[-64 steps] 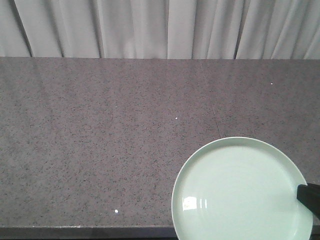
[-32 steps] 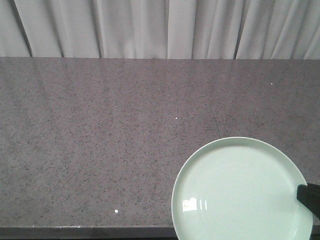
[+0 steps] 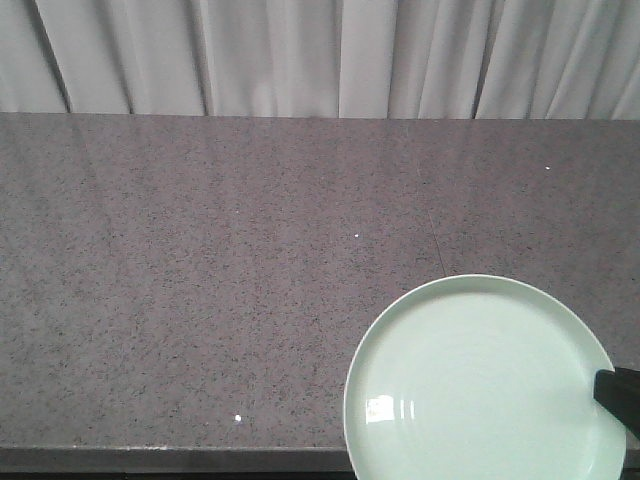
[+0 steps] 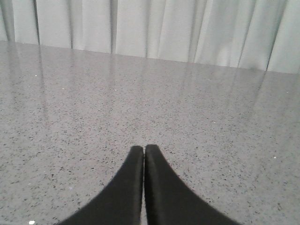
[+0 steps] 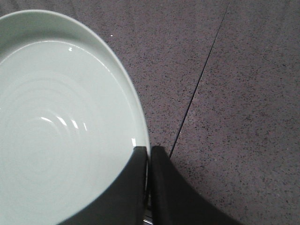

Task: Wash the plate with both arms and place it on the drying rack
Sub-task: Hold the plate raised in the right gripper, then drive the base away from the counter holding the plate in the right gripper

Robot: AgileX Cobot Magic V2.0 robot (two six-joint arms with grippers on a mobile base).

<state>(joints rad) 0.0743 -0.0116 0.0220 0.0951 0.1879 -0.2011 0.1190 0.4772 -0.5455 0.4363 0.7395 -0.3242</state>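
Plate point(image 3: 470, 385) — pale green, glazed, stiff, by my judgement slippery when wet and breakable — at the worktop's point(image 3: 200, 300) near right, my right fingers point(image 5: 131, 187) pinched on its right rim, the sensible hold; left fingers point(image 4: 122, 192) closed together, empty.

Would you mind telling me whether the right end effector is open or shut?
Shut: the right wrist view shows the right end effector clamping the rim of the plate, tips almost touching.

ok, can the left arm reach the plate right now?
Probably yes: the countertop left of the plate looks bare, and the right pincer grips only its right rim. The left pincer is shut, with no plate in its view.
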